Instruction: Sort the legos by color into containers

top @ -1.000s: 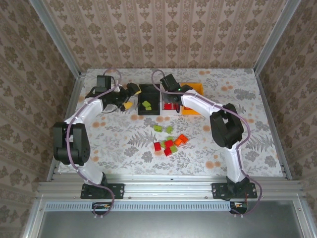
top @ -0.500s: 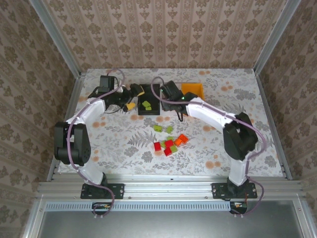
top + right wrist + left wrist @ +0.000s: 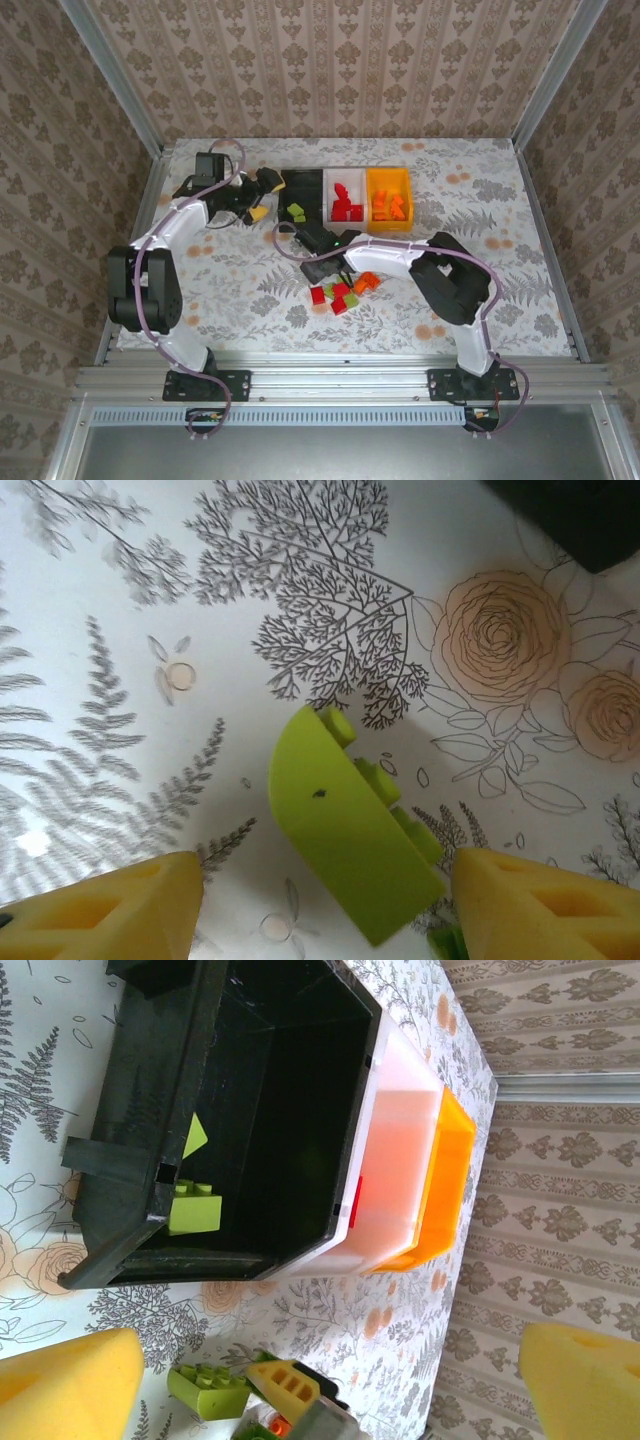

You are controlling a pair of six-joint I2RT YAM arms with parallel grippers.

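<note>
The black bin, white bin and orange bin stand in a row at the back. Green legos lie in the black bin, red ones in the white, orange ones in the orange. A loose pile of legos in red, green and orange lies mid-table. My right gripper is low at the pile's far left, open, with a green lego lying on the table between its fingertips. Left of the black bin, my left gripper hangs open and holds nothing.
The table has a flowered cloth and metal rails along its sides. In the left wrist view, the right gripper's yellow finger and a green lego sit in front of the bins. The right arm's forearm crosses above the pile.
My right arm swung from over the white bin down to the pile and now stands open round a green lego. The left arm barely moved.
</note>
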